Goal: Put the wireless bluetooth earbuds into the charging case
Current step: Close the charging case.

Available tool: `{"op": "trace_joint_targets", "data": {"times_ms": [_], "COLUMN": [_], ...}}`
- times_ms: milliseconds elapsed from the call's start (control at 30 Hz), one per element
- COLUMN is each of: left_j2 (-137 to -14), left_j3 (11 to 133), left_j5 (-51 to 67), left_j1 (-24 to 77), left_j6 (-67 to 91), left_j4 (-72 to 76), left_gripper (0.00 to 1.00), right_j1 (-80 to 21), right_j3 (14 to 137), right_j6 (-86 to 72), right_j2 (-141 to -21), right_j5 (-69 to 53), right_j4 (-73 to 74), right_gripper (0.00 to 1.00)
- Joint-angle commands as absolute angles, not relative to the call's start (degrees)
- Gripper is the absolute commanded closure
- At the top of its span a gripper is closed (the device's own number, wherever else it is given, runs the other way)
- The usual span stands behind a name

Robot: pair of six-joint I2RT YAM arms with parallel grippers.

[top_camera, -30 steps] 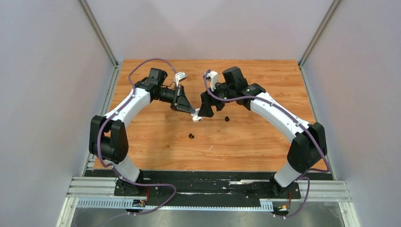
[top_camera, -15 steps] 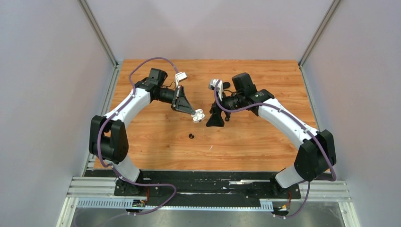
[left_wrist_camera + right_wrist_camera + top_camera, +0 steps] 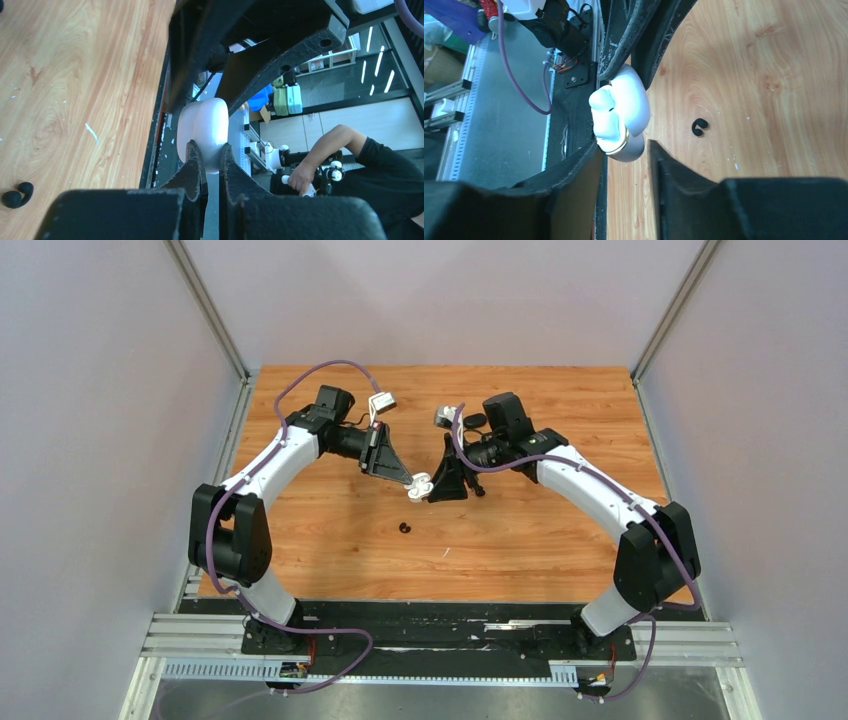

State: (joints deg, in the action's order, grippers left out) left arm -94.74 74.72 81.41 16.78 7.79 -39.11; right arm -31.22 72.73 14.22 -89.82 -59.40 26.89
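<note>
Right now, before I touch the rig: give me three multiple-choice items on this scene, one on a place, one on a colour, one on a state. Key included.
1. Where is the charging case?
A. lying loose, let go
B. pinched in the left gripper
C. out of every view

2. What colour is the loose earbud lying alone on the table, on the near side of both grippers?
A. white
B. red
C. black

3. How does the right gripper stand?
A. open, its fingers either side of the case's end
B. shut on an earbud
C. out of view

Key: 1 B, the left wrist view shows both fingers pressed on the case. 2 C, it is a dark speck on the wood in the top view. 3 A, the right wrist view shows a gap between one finger and the case.
</note>
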Motion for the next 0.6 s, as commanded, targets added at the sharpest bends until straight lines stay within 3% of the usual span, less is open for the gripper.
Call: {"op": "trace_joint_targets", "data": {"times_ms": [0, 200, 400, 467, 500, 567], "left_j2": [-94.89, -94.52, -93.25, -92.87, -92.71, -92.15], "left_j3": [76.62, 76.91, 77.57, 77.62, 77.63, 77.58], "left_j5": [84.7, 83.74, 82.57, 82.39, 82.3, 82.18], "left_j1": [17.08, 17.09, 18.05, 18.48, 18.66, 18.74], "left_j6": [3.51, 2.81, 1.64, 1.6, 1.46, 0.63], "left_j4": [-41.95, -42.95, -43.75, -43.87, -43.91, -44.08], "left_gripper": [1.0, 1.0, 1.0, 0.93, 0.83, 0.71], "right_j1": [-31.64, -31.56, -31.23, -30.94, -30.67, -29.86], "right_j3": [75.24, 74.0, 73.06, 72.93, 72.74, 72.38], "right_j6": [9.58, 4.57, -2.41, -4.77, -6.03, -8.42], "right_j2": [-90.3, -90.48, -91.58, -92.09, -92.37, -93.07], "right_j5": [-63.37, -62.39, -61.77, -60.84, -60.67, -60.66], "right_j4": [21.99, 19.33, 16.12, 15.45, 14.94, 14.07], "right_gripper": [0.66, 0.99, 1.0, 1.0, 1.0, 1.0]}}
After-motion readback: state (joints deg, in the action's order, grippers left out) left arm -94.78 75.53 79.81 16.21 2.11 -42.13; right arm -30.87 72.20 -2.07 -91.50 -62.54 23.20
